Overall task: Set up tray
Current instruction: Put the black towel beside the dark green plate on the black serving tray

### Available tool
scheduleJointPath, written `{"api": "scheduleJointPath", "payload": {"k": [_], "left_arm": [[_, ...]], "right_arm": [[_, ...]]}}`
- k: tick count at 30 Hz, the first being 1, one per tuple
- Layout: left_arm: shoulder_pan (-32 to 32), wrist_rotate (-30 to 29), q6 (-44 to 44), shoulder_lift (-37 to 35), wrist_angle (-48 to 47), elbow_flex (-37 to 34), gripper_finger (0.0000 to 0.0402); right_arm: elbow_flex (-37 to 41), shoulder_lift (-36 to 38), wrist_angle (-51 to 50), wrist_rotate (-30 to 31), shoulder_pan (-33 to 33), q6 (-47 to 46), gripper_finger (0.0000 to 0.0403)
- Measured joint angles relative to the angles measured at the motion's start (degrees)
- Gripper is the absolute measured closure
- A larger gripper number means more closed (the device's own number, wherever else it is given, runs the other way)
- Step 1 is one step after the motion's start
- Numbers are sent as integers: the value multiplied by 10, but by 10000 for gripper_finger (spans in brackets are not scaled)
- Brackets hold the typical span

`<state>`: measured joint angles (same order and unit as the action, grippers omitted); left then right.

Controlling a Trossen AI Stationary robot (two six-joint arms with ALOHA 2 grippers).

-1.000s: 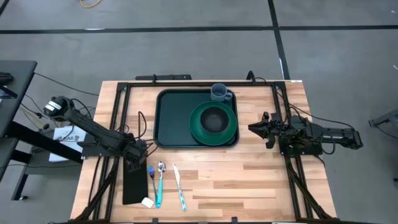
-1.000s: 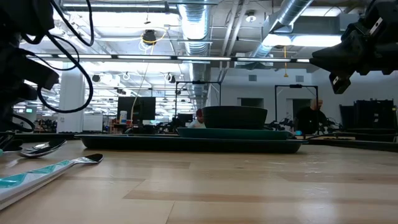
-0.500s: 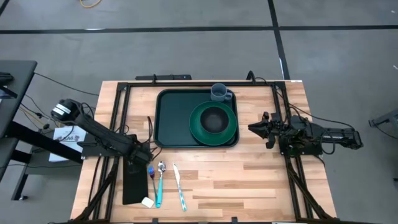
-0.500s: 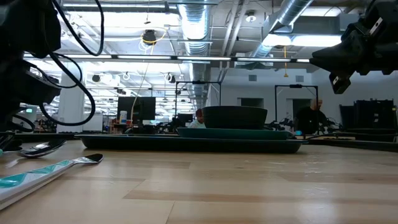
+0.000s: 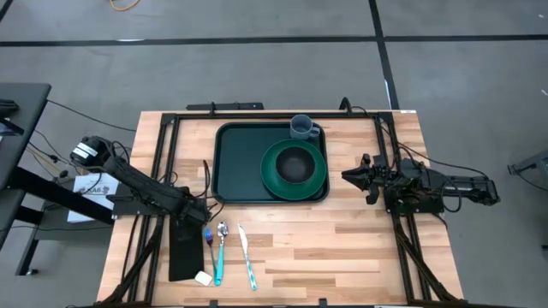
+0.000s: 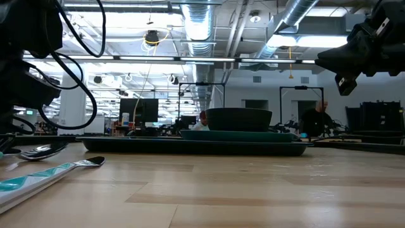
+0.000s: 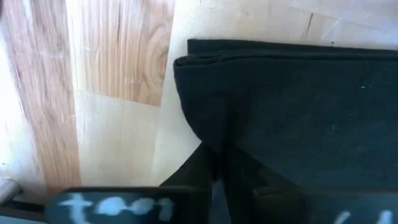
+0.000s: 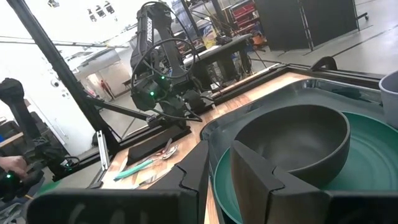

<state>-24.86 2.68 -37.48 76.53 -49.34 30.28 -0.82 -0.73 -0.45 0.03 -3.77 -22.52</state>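
Observation:
The dark green tray (image 5: 244, 162) lies flat at the table's far middle. On its right half are a round green plate (image 5: 272, 175) with a dark bowl (image 5: 295, 162) in it, and a grey-blue mug (image 5: 302, 127). My left gripper (image 5: 195, 214) is down at the far end of a narrow black folded napkin (image 5: 183, 250), which lies flat on the table to the near left of the tray, and is shut on it. My right gripper (image 5: 347, 176) hangs part open and empty above the table just right of the tray, pointing at it. My left gripper pinches the black napkin's far edge (image 7: 198, 138) between its two fingers, close to a far corner (image 7: 181, 62). The fingers come from above, pointing down. The napkin lies flat on the table, and its edge slants in toward the fingers.
A fork (image 5: 208, 239), a spoon (image 5: 221, 250) and a knife (image 5: 247, 257) with teal handles lie side by side near the napkin, with a small white piece (image 5: 203, 278) by the near edge. Black frame rails (image 5: 164, 162) run along both table sides. Bare wood (image 5: 342, 248) lies at the near right.
My left gripper has gone a short way down, onto the napkin's far end, and has then kept still. The napkin, the tray and the tableware have stayed where they were.

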Motion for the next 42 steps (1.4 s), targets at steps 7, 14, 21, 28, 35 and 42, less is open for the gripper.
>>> {"api": "scheduleJointPath", "payload": {"k": [7,14,21,28,35,42], "left_arm": [[0,-3,-21,-8,-2,-1,398],[1,-83,-79,-59,-23,-4,400],[1,-85,-81,-87,-62,-3,401],[1,-115,-75,-98,-70,9,401],[7,-191,-22,-98,-94,71,401],[66,-214,61,-99,-99,97,401]], "right_arm": [[0,0,0,0,0,0,344],[0,0,0,0,0,0,344],[0,0,0,0,0,0,344],[0,0,0,0,0,0,344],[0,0,0,0,0,0,344],[0,0,0,0,0,0,344]]}}
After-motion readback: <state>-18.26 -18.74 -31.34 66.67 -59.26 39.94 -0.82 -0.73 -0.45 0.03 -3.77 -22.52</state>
